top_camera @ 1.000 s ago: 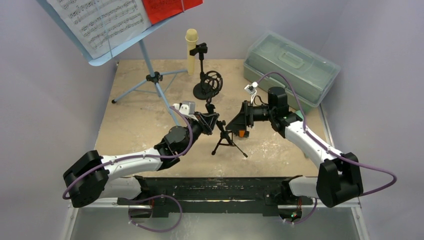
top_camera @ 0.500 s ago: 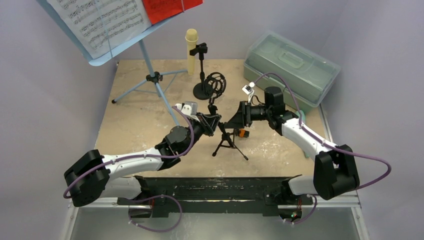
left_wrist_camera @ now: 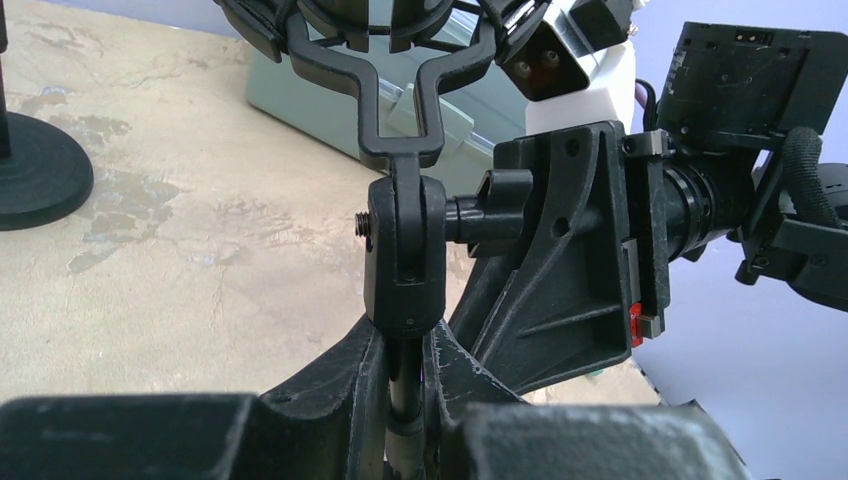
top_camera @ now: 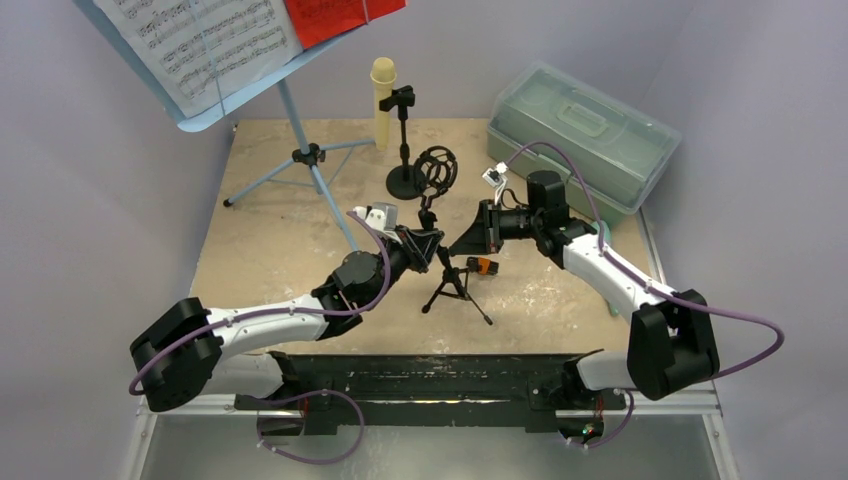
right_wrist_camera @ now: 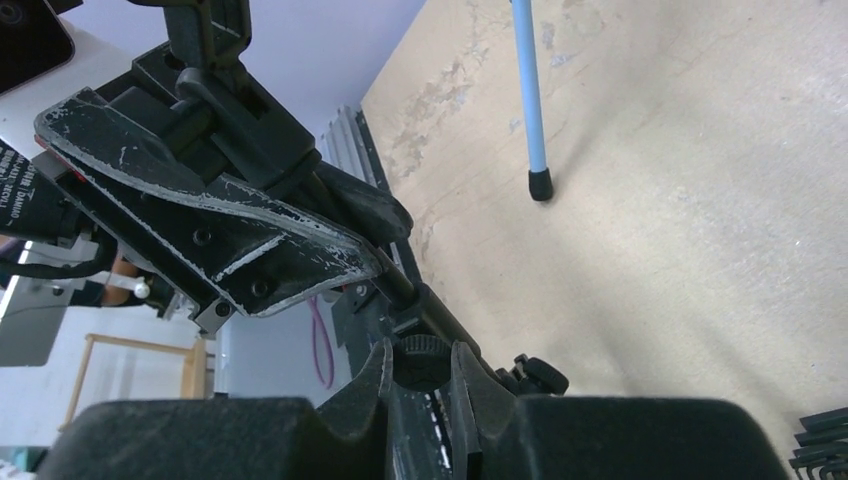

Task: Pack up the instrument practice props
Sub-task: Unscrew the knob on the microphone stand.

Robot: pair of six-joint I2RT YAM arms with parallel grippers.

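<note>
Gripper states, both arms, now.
Left gripper: shut on the stem of the tripod mic holder.
Right gripper: shut on the ribbed knob lower down the stem.

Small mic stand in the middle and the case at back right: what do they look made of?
Small mic stand: probably moulded black plastic, matt, with a metal screw tip showing at the pivot; the legs could be metal. Case: translucent grey-green plastic, smooth, its moulded lid handle and ribs plain to see.
</note>
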